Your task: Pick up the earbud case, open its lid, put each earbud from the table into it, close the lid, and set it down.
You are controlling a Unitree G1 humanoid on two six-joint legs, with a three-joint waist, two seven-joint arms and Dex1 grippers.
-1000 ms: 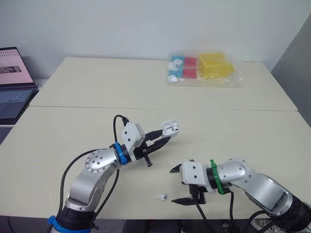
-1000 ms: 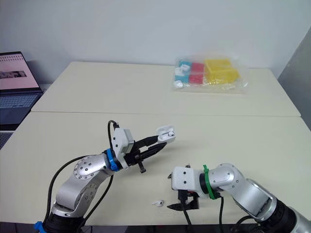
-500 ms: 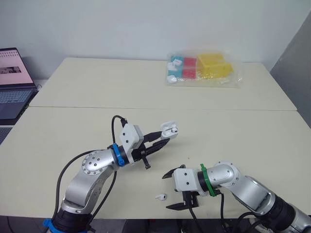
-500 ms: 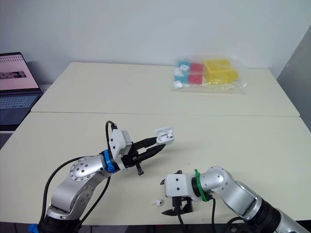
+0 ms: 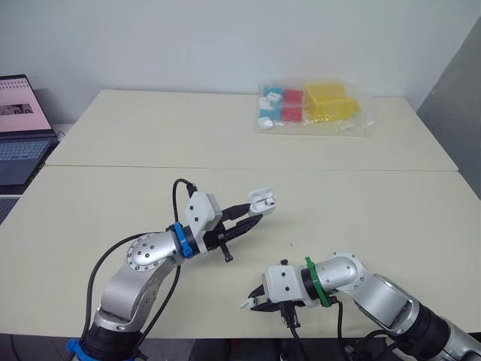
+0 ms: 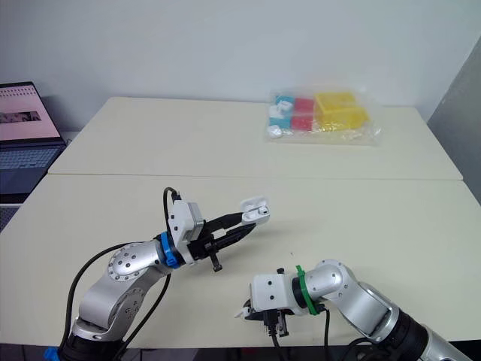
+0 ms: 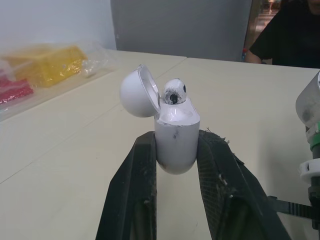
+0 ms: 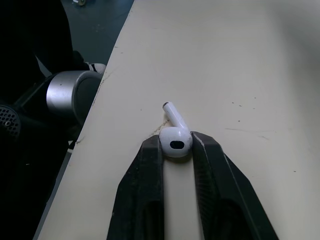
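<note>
- The left gripper (image 5: 252, 213) had its two matte black fingers pressed tight on the smooth, rounded white earbud case (image 7: 176, 134), held up above the table (image 5: 376, 203).
- The domed lid (image 7: 137, 92) stood tipped open; one glossy earbud (image 7: 173, 93) sat in the case.
- The right gripper (image 5: 257, 302) was nipped narrowly round the bulbous head of the second earbud (image 8: 175, 139), stem out, on the table's scuffed beige surface near the front edge.

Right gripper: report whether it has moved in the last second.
Yes. The right gripper has slid toward the robot's left along the near edge of the table to the earbud, which has stayed put, and now grips it.
</note>
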